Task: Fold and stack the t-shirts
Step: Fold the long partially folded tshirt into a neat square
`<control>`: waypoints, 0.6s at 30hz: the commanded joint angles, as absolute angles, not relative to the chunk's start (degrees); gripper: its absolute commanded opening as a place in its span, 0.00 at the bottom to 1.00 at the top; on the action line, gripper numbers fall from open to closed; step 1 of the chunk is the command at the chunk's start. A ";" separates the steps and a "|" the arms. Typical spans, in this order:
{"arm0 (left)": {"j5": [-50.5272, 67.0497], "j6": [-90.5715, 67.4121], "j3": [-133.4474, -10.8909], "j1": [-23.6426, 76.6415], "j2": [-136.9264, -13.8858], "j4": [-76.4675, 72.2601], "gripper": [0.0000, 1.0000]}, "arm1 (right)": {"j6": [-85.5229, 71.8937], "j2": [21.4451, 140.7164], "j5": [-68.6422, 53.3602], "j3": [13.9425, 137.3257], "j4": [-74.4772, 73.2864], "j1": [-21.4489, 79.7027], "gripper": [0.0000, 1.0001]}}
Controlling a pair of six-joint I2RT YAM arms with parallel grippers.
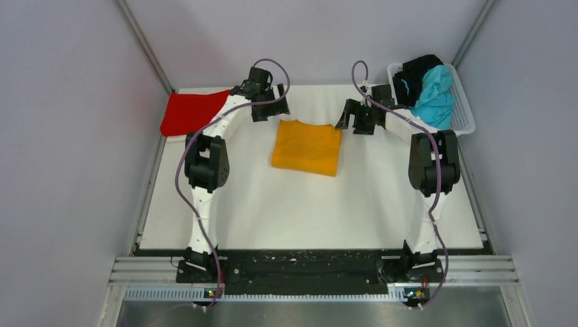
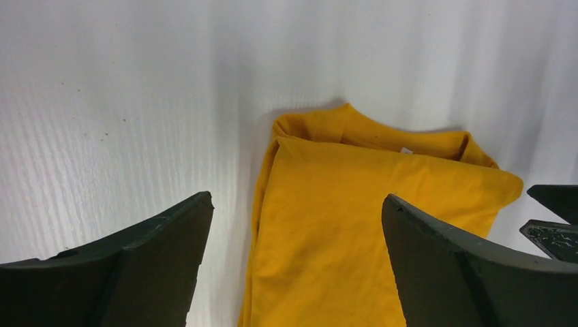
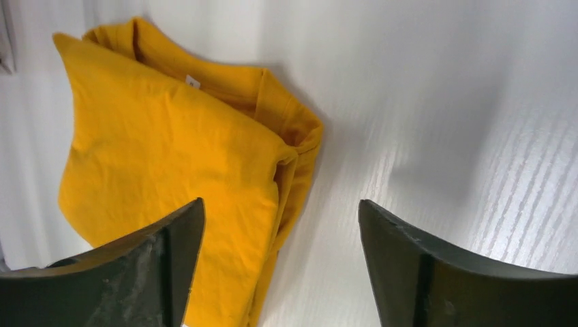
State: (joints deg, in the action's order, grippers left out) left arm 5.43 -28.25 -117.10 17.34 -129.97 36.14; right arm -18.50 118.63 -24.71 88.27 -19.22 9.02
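The orange-yellow t-shirt (image 1: 307, 147) lies folded into a rectangle on the white table, between my two grippers. It also shows in the left wrist view (image 2: 354, 225) and in the right wrist view (image 3: 170, 170). My left gripper (image 1: 270, 107) is open and empty, above the shirt's far left corner (image 2: 297, 204). My right gripper (image 1: 349, 116) is open and empty, above the shirt's far right corner (image 3: 281, 211). The red t-shirt (image 1: 192, 112) lies folded at the far left. The turquoise t-shirt (image 1: 435, 97) and the black t-shirt (image 1: 416, 73) lie crumpled in the basket.
A white plastic basket (image 1: 465, 116) stands at the far right corner of the table. Grey walls close in the table on the left, right and back. The arm bases sit on a black rail (image 1: 307, 266) at the near edge.
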 commanded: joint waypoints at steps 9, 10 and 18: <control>23.80 -33.05 -93.65 18.79 -110.31 22.15 0.99 | -28.98 96.42 -36.78 66.91 -4.41 12.04 0.99; 25.00 -33.41 -92.38 19.28 -110.20 21.36 0.99 | -30.15 96.04 -38.68 65.47 -2.48 13.45 0.99; 28.15 -34.52 -88.02 21.11 -116.32 23.29 0.99 | -39.90 103.55 -40.71 59.41 11.77 19.50 0.99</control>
